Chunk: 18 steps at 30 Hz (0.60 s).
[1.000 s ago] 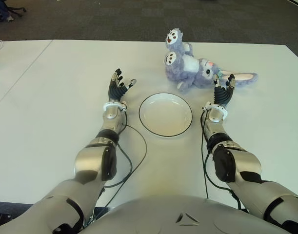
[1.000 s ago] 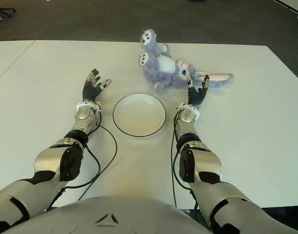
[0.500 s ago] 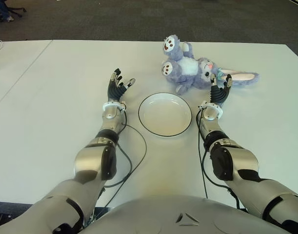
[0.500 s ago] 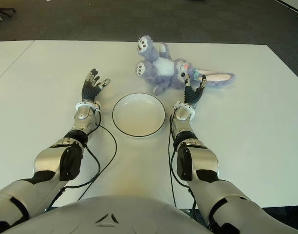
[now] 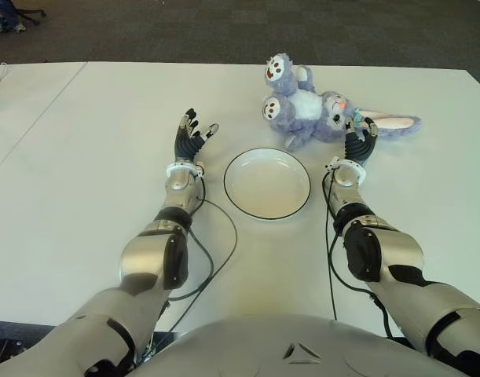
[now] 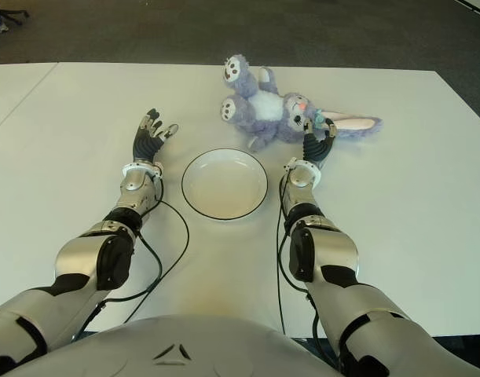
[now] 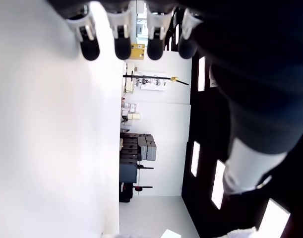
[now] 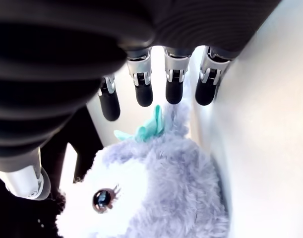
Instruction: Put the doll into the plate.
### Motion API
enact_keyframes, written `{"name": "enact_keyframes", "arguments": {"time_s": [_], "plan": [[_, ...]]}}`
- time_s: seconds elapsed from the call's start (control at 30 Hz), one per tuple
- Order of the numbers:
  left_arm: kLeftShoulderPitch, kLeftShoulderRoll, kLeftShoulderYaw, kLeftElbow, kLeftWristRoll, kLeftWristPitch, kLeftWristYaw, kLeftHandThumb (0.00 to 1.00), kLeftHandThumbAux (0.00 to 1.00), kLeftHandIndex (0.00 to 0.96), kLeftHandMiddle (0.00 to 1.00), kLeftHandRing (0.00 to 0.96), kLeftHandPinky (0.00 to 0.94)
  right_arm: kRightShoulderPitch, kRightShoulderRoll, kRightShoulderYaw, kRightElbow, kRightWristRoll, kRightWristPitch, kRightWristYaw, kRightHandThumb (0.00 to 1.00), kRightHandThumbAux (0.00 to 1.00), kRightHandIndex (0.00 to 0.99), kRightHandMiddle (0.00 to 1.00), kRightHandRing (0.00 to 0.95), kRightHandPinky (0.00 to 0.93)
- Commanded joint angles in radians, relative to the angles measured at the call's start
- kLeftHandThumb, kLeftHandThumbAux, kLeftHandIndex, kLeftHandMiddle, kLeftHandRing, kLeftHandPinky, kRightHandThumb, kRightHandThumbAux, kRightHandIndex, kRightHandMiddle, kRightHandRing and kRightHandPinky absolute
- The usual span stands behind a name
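Doll [image 5: 306, 106]: purple-grey plush rabbit with a white belly, lying on the worktop [image 5: 82, 157] beyond the plate, toward the robot's right. Two feet with printed soles point to the left. One long ear extends to the right across the worktop.
Doll, hidden parts: the right hand covers part of the head in the eye views. The right wrist view shows only the head, one eye and a teal bow; the body is cut off.
Plate [image 5: 267, 183]: white, round, dark rim, flat on the worktop between the two forearms. Nothing lies in it. The doll is apart from it.
Right hand [image 5: 358, 146]: at the doll's head, just right of the plate's far edge. In the right wrist view the fingers [image 8: 144, 94] extend straight over the head and the thumb stands off to one side, so the hand is spread around the head without gripping it. Contact between fingertips and plush cannot be determined.
Left hand [image 5: 191, 137]: left of the plate, fingers extended and spread, holding nothing. Contact with the worktop cannot be determined.
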Motion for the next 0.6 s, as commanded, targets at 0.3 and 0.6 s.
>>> {"name": "enact_keyframes", "arguments": {"time_s": [0.3,0.6], "plan": [[0.166,-0.048,0.012,0.118,-0.007,0.164,0.014,0.038,0.733,0.000,0.011,0.015,0.036,-0.061,-0.201,0.044,0.026,-0.042,0.148,0.030,0.467,0.628,0.109,0.000,0.000,0.000],[0.168,-0.059,0.030,0.116,-0.026,0.146,-0.015,0.015,0.703,0.000,0.000,0.000,0.019,-0.056,-0.287,0.101,0.022,-0.083,0.155,0.052,0.541,0.689,0.050,0.000,0.000,0.000]]}}
